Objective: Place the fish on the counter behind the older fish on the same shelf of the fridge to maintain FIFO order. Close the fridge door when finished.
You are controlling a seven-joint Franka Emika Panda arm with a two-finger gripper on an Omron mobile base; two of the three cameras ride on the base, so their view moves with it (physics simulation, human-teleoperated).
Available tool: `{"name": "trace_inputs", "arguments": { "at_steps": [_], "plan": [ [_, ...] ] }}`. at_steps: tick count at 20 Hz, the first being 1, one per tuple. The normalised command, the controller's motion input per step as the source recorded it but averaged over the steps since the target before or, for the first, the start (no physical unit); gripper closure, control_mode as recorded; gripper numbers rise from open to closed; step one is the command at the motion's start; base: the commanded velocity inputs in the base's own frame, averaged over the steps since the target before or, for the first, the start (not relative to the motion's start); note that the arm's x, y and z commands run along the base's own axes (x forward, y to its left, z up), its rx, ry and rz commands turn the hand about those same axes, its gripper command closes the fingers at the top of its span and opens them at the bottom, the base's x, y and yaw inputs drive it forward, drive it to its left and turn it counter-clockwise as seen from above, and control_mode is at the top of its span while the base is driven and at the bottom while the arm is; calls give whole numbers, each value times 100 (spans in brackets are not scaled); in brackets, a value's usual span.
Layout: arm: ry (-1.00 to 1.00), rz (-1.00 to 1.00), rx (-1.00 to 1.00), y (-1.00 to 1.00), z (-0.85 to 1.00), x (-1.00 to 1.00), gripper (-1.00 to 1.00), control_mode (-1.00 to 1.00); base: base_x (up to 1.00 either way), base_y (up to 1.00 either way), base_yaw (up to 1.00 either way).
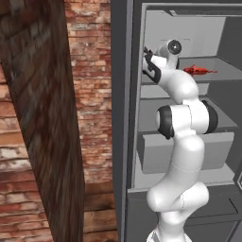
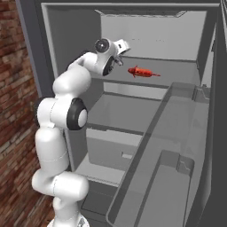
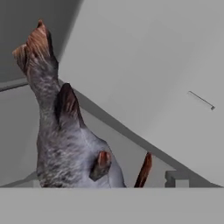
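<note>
Hand view shows the fish (image 3: pixel 61 144) lying just before the end effector, whose opening I cannot tell.

A thin pale grey shelf (image 2: pixel 177 73) spans the width of an open grey fridge (image 2: pixel 53 26), high up inside it. A small flat bright red fish (image 2: pixel 142 72) lies directly on the shelf, about midway across, its length running left to right. In the hand view, a mottled grey-brown fish (image 3: pixel 65 144) with a rusty tail fills the near left, over the pale shelf surface; whether it rests on the board cannot be told.
</note>
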Motion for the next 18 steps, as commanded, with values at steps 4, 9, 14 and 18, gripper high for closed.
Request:
{"name": "trace_inputs", "arguments": {
  "at_steps": [4, 9, 14, 18],
  "plan": [
    [6, 0, 0, 3, -3, 66, -100, -100, 0, 0, 0],
    [7, 0, 0, -7, 0, 7, -100, -100, 0, 0, 0],
    [10, 0, 0, -14, 32, -40, -100, -100, 0, 0, 0],
    [18, 0, 0, 0, -4, -16, -100, -100, 0, 0, 0]
  ]
}}
